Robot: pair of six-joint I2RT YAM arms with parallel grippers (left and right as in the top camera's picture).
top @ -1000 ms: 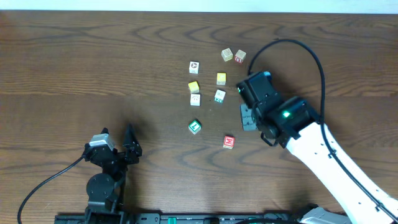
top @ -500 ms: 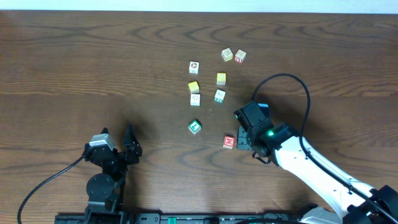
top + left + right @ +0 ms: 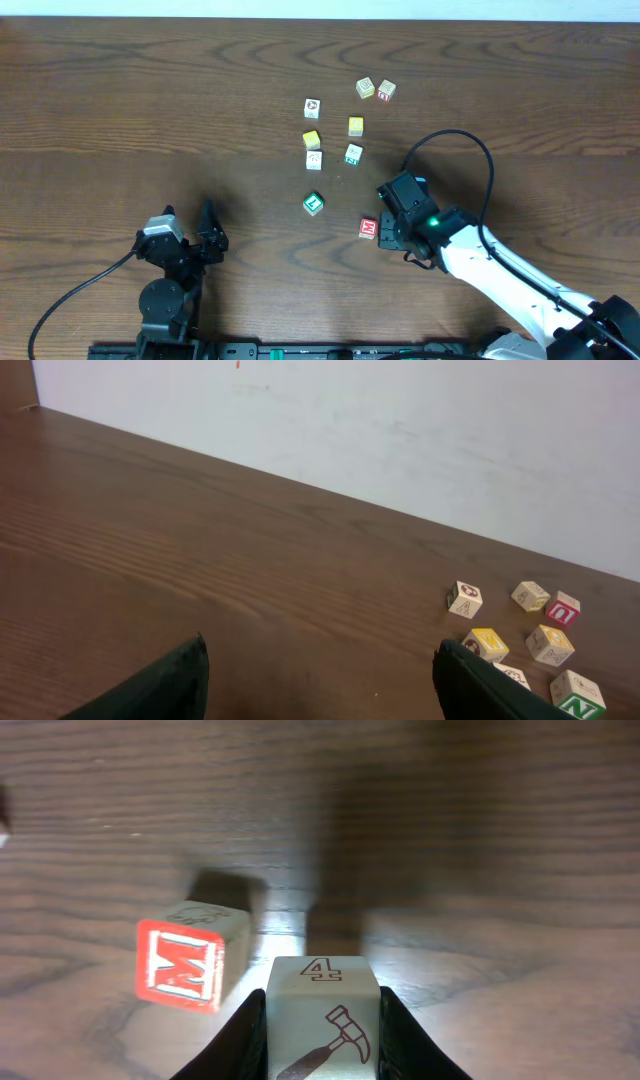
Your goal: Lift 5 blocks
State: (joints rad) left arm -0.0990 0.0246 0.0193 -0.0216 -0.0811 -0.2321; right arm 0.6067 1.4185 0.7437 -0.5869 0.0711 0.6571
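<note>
Dark wooden bench [image 3: 120, 100]: the left fingers [image 3: 175, 682] gape wide, empty. The right fingers [image 3: 243, 1045] are clamped on a pale block [image 3: 322, 1020] printed "4" over a hammer (just beside the red "M" block [image 3: 185, 965]); a green block [image 3: 314, 204] lies on the bench farther off.

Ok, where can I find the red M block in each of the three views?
Overhead: the red M block lies right of centre in the lower half, just left of the right end effector.
Left wrist: not in it.
Right wrist: left of centre, beside the hammer block.
Shared landmark: the right end effector, directly right of the block in both views.
</note>
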